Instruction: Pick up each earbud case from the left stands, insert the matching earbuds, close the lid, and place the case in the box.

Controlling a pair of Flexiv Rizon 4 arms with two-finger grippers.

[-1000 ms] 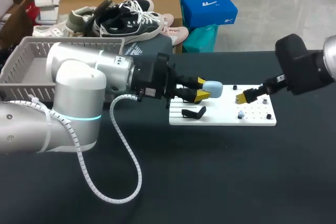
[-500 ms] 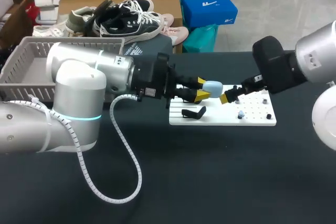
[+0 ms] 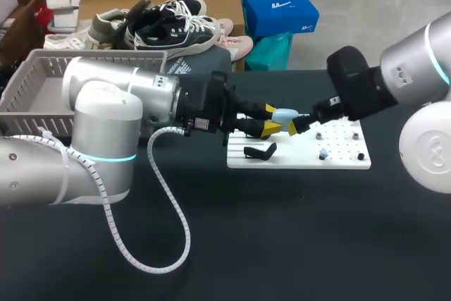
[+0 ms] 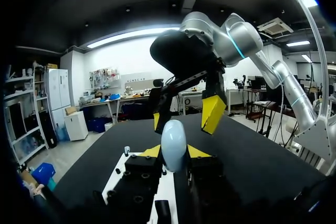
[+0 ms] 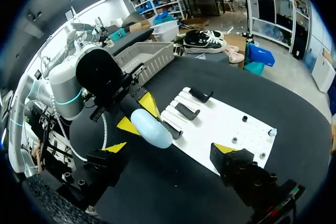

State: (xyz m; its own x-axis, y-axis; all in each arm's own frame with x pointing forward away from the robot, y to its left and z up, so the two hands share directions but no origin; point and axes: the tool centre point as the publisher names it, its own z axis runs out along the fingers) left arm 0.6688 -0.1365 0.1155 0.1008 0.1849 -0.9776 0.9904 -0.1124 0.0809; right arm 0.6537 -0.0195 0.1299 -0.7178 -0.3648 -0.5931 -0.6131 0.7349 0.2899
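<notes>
The left gripper (image 3: 271, 119) is clamping the blue case (image 3: 285, 115) between its fingers, over the white board (image 3: 345, 156). The right gripper (image 3: 294, 125) is standing wide, with the case just ahead of its spread tips.

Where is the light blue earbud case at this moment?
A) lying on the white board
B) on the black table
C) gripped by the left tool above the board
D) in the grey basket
C: the earbud case sits pinched between the yellow tips of the left tool, held over the white board.
</notes>
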